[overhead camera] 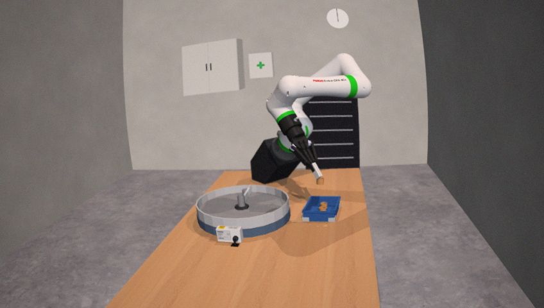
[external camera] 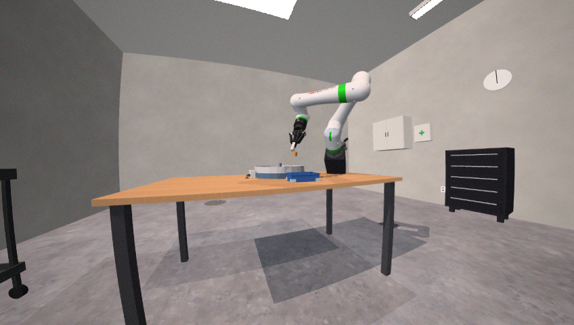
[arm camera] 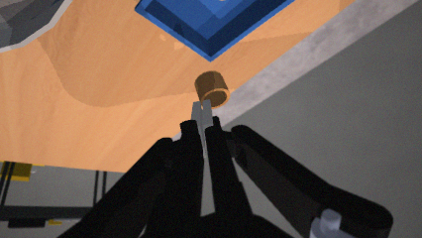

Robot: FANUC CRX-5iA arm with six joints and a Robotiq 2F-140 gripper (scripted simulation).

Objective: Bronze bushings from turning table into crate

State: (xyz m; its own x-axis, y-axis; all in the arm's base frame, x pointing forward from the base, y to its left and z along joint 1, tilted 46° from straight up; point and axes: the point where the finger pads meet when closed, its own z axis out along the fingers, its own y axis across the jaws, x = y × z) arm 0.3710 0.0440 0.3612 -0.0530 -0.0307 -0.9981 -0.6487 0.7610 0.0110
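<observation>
Bronze bushing (overhead camera: 320, 181) (external camera: 294, 154) (arm camera: 210, 83) pinched in my closed gripper (overhead camera: 317, 176) (external camera: 293, 149) (arm camera: 203, 112) awaits placing and release; bronze pieces (overhead camera: 323, 206) already lie in the crate (overhead camera: 319, 217) (external camera: 302, 177) (arm camera: 173, 35).

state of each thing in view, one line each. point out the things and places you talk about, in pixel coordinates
gripper (overhead camera: 317, 178) (external camera: 292, 150) (arm camera: 203, 112): shut on a bronze bushing
bronze bushing (overhead camera: 320, 181) (external camera: 294, 154) (arm camera: 209, 85): held in the air
crate (overhead camera: 319, 217) (external camera: 302, 177) (arm camera: 173, 37): on the table, bronze bushings inside
turning table (overhead camera: 244, 222) (external camera: 273, 172) (arm camera: 57, 17): on the table; whether it turns, can't tell

Bronze bushing (overhead camera: 320, 181) (external camera: 294, 154) (arm camera: 204, 84) aloft, tilted; seemingly two (overhead camera: 323, 206) in blue crate (overhead camera: 309, 210) (external camera: 302, 177) (arm camera: 173, 37)
</observation>
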